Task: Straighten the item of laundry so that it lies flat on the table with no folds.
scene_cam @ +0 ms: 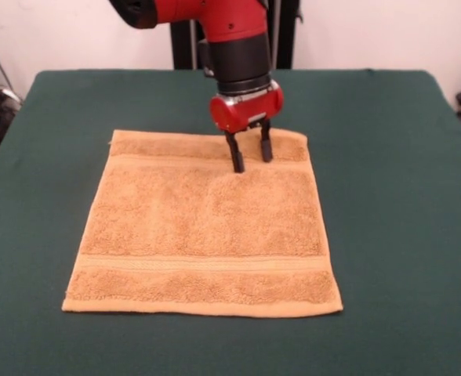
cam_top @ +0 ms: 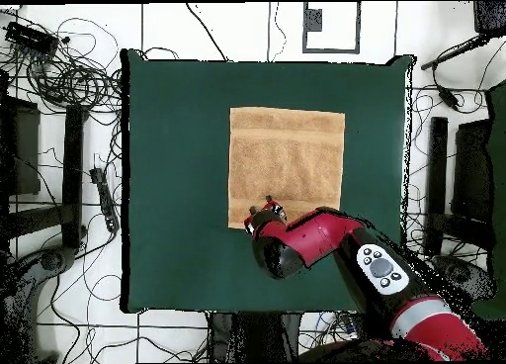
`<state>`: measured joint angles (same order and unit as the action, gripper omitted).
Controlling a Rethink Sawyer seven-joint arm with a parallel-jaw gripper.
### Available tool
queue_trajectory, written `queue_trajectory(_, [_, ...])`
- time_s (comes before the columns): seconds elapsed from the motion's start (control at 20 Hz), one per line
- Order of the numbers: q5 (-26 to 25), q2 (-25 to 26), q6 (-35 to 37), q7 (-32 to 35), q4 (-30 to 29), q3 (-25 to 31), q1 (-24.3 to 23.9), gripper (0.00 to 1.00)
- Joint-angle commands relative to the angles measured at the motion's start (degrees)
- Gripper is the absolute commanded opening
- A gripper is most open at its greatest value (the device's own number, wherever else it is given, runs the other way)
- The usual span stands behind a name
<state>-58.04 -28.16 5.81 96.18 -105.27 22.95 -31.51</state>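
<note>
Hiding towel (cam_top: pixel 287 157) edge overhead: arm (cam_top: pixel 326 239) | pincer (scene_cam: pixel 250 154) spread | towel flat

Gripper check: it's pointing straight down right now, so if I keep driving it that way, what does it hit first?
The towel. The gripper hangs open over the towel's far band, its tips at or just above the cloth; actual contact is unclear. Beneath the towel is only the table.

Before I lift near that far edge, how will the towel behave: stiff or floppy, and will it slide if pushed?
Probably floppy: the towel is thin terry lying flat, so a pinch by the open fingers would likely raise a peak while the rest drapes. It looks light. Pushed, it would more likely bunch than slide, since the table top looks felt-like.
</note>
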Motion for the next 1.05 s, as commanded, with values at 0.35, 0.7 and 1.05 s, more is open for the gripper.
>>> queue_trajectory(0.35, [5.54,-15.26,14.2,-10.6,-22.0,8.62,-9.91,1.0])
queue_trajectory(0.7, [28.15,-38.84,19.9,-12.31,-35.72,23.15,-18.99,1.0])
queue_trajectory(1.05, [39.41,-48.54,20.24,-11.97,-38.17,30.03,-19.59,1.0])
